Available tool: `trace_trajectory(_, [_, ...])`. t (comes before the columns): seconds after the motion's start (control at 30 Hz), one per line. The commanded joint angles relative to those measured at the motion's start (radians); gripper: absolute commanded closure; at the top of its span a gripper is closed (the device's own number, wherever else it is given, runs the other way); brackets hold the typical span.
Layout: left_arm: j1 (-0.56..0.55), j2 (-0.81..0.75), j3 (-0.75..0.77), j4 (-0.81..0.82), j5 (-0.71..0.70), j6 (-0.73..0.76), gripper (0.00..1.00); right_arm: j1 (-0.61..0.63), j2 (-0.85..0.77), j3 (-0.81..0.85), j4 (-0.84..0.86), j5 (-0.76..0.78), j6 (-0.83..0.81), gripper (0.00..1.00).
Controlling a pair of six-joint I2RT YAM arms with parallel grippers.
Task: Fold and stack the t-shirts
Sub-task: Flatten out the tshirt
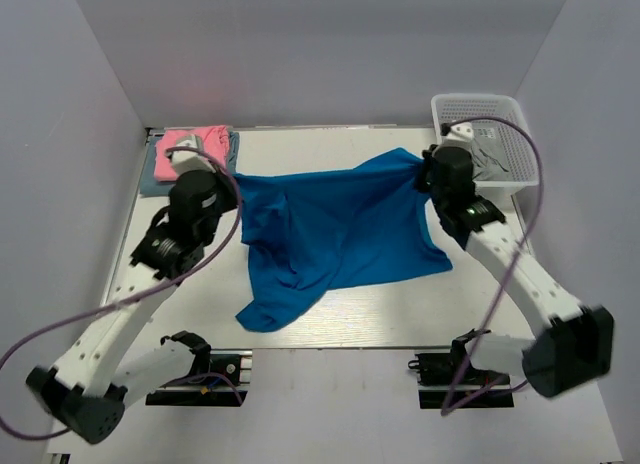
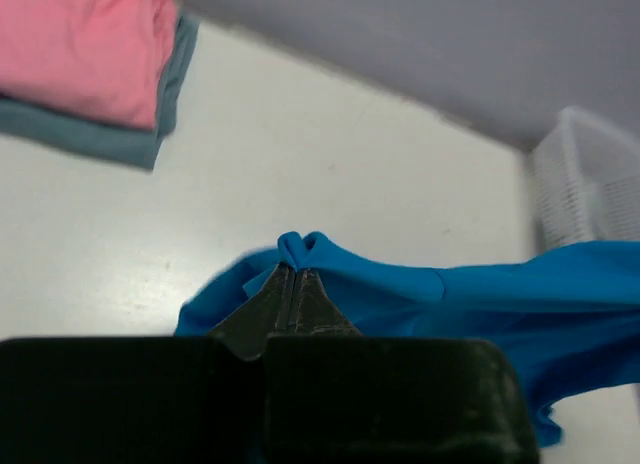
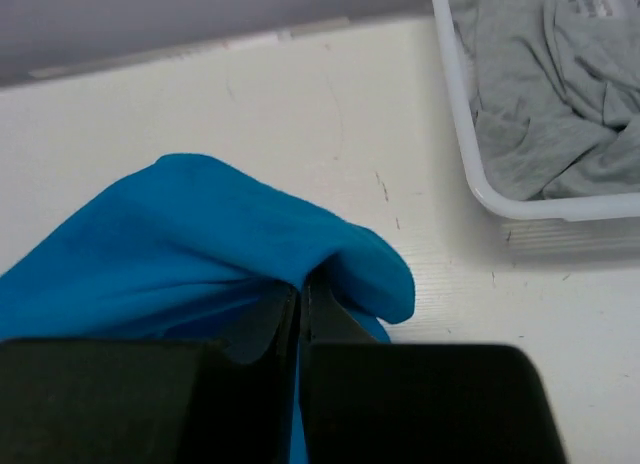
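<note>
top view: the blue t-shirt lies stretched between both arms over the table. left wrist: the left gripper is pinched onto its corner. right wrist: the right gripper clamps a fold of it; the label in the basket is too blurred to read.

At bottom centre, left gripper, fingertips pressed together on a small raised fold of blue shirt. Rest of that shirt stretched away to the right edge, over white table. At top left, folded pink shirt stacked on folded grey-blue shirt, well apart from the gripper. At far right, white basket, mesh-walled, just above the blue cloth.
</note>
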State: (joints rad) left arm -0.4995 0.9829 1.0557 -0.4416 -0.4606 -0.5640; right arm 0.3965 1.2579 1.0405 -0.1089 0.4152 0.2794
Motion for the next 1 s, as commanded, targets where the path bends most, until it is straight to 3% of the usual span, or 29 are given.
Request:
trace_trajectory(0.0, [0.004, -0.134, 0.061, 0.01, -0.02, 0.056, 1.0, 0.001, -0.203, -0.014, -0.07, 0.001, 0.007, 1.0])
trace_trajectory(0.23, [0.004, -0.308, 0.211, 0.032, 0.131, 0.075, 1.0, -0.001, -0.516, 0.085, -0.205, -0.214, -0.002, 1.0])
trace_trajectory(0.43, [0.004, -0.371, 0.395, 0.029, 0.394, 0.127, 1.0, -0.005, -0.642, 0.279, -0.328, -0.37, -0.026, 1.0])
trace_trajectory(0.57, [0.004, -0.346, 0.553, -0.032, 0.459, 0.15, 1.0, -0.004, -0.673, 0.369, -0.354, -0.456, -0.039, 1.0])
trace_trajectory(0.77, [0.013, -0.28, 0.63, -0.025, 0.415, 0.18, 1.0, -0.004, -0.619, 0.391, -0.351, -0.426, -0.033, 1.0])
trace_trajectory(0.97, [-0.001, -0.002, 0.56, -0.006, 0.122, 0.191, 1.0, -0.002, -0.493, 0.262, -0.275, -0.284, -0.008, 1.0])
